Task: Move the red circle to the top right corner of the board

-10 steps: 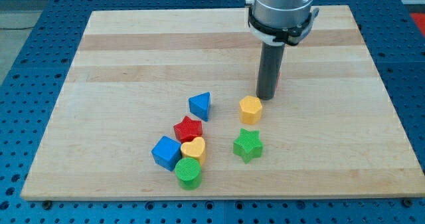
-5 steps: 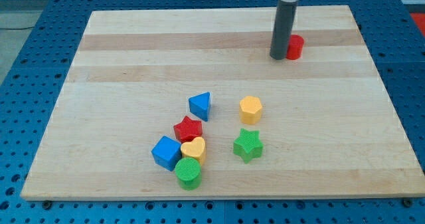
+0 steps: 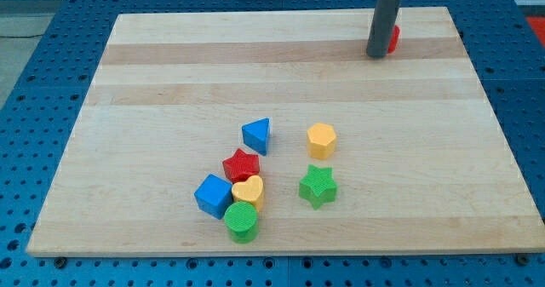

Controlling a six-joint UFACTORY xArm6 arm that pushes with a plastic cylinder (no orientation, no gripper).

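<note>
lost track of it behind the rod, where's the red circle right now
The red circle sits near the board's top right corner, mostly hidden behind my tip, which is against its left side, far from the cluster of other blocks.

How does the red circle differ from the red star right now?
The red circle sits near the board's top right, mostly hidden behind my tip; the red star lies fully visible low in the middle. The circle stands alone; the star is packed among other blocks. Both are red.
</note>
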